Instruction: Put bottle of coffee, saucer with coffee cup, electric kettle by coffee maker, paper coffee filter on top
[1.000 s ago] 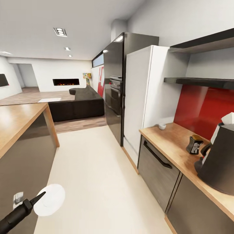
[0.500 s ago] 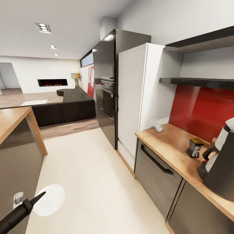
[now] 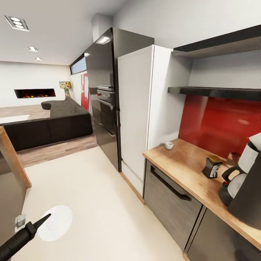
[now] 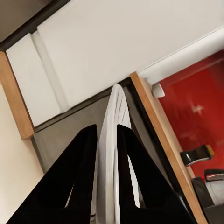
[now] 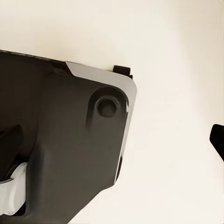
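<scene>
left gripper (image 4: pixel 106 154) clamps the saucer (image 3: pixel 55 223) by its rim | thin, rigid, light, likely brittle and slick | right gripper's opening cannot be judged

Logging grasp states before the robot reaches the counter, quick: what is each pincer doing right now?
Left pincer: shut on the saucer, held edge-on between its fingers.
Right pincer: cannot be told.
</scene>
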